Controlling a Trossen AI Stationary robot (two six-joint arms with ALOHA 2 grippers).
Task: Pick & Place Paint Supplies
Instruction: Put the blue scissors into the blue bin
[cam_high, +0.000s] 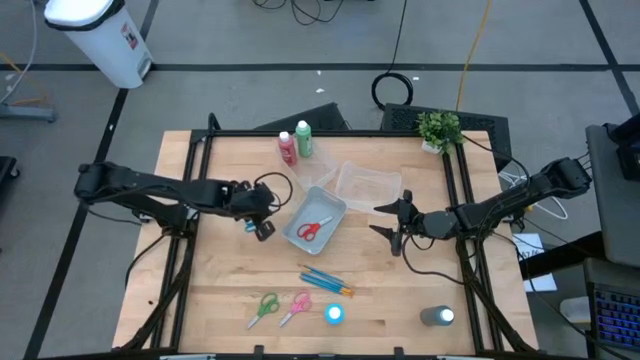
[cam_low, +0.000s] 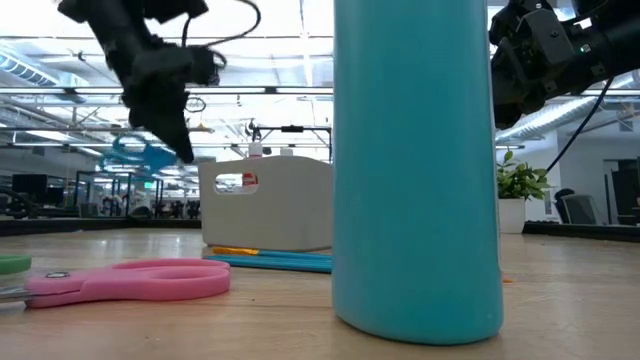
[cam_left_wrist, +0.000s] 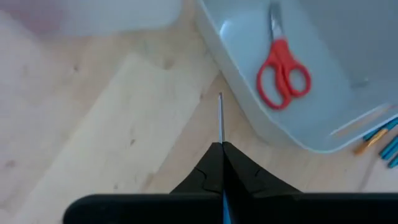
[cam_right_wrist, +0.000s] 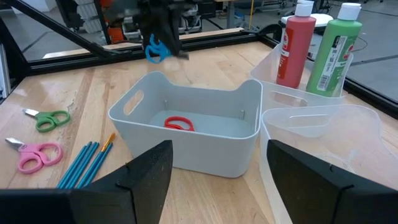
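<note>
Grey plastic formed the landmark: an opaque tub (cam_high: 314, 219) near the middle of the wooden table (cam_high: 220, 290), with red-handled scissors (cam_high: 312, 229) lying flat on its floor. Just beside the tub's left wall the left gripper (cam_high: 262, 228) hung above the table, its fingers pressed together on blue-handled scissors (cam_right_wrist: 155, 48); the thin steel blade (cam_left_wrist: 220, 118) stuck out past the fingertips, clear of the tub's rim. On the tub's right side the right gripper (cam_high: 398, 232) hovered with its fingers spread wide and nothing between them.

Two clear tubs adjoined the grey one. One (cam_high: 367, 186) stood touching its far right corner. The other (cam_high: 318, 164) stood behind the grey tub, with a red bottle (cam_high: 288, 148) and a green bottle (cam_high: 303, 138), both white-capped and upright, at its far edge; whether they stood inside it or behind it I could not tell. A small potted plant (cam_high: 439, 129) stood at the table's far right corner, well apart from the tub.

Nearer the front edge than the tub lay a bundle of blue brushes (cam_high: 326, 281) with orange tips, touching one another. Further forward lay green-handled scissors (cam_high: 264, 306) and pink-handled scissors (cam_high: 296, 307) side by side, with a light blue bottle (cam_high: 334, 314) upright just right of them and a grey bottle (cam_high: 437, 317) well apart towards the front right corner. In the low view the light blue bottle blocked much of the tub.
</note>
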